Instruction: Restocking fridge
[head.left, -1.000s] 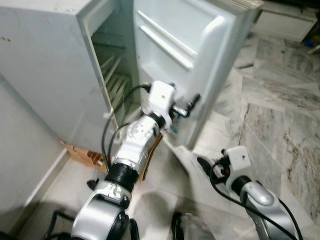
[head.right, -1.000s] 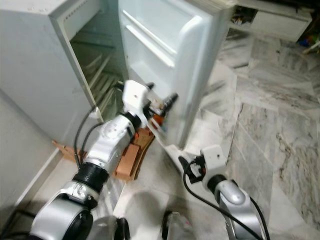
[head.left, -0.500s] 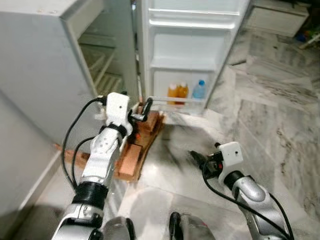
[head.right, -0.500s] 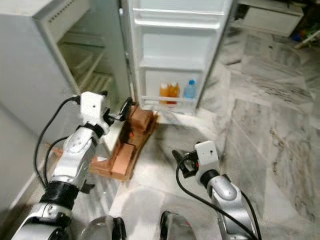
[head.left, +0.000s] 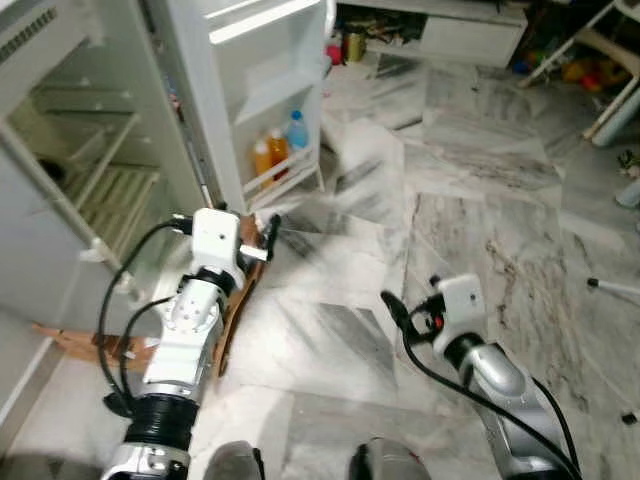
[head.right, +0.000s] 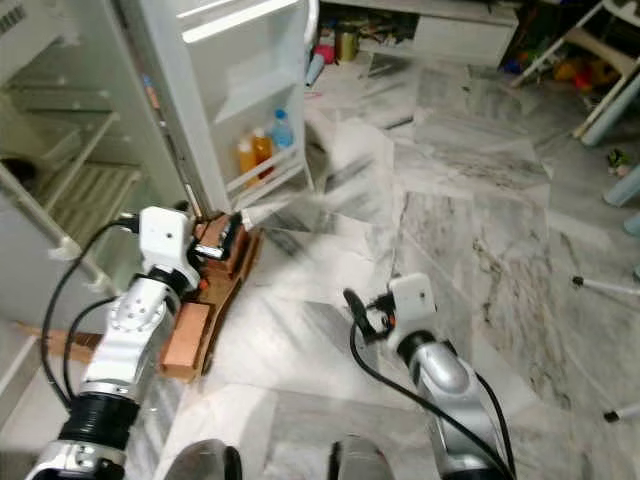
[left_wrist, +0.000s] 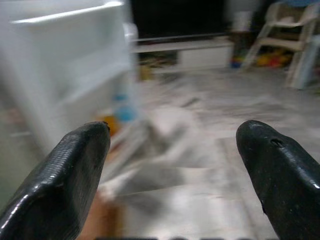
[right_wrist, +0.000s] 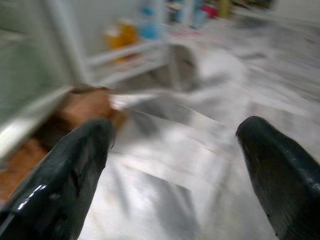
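Fridge (head.left: 90, 150) door (head.left: 265, 90) swung wide, left gripper (left_wrist: 172, 165) and right gripper (right_wrist: 175, 170) jaws apart, empty

Fridge (head.left: 90, 130), door open: one. Orange juice bottles (head.left: 268, 157) in door shelf: two. Blue-capped water bottle (head.left: 297, 131): one. Wooden pallet (head.right: 205, 300): one.

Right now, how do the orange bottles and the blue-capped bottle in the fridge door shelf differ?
The orange bottles are a pair with orange contents; the blue-capped bottle is single and looks pale blue. The orange bottles stand nearer the hinge side, the blue-capped bottle toward the door's outer edge. All stand upright, side by side in the fridge door's lowest shelf.
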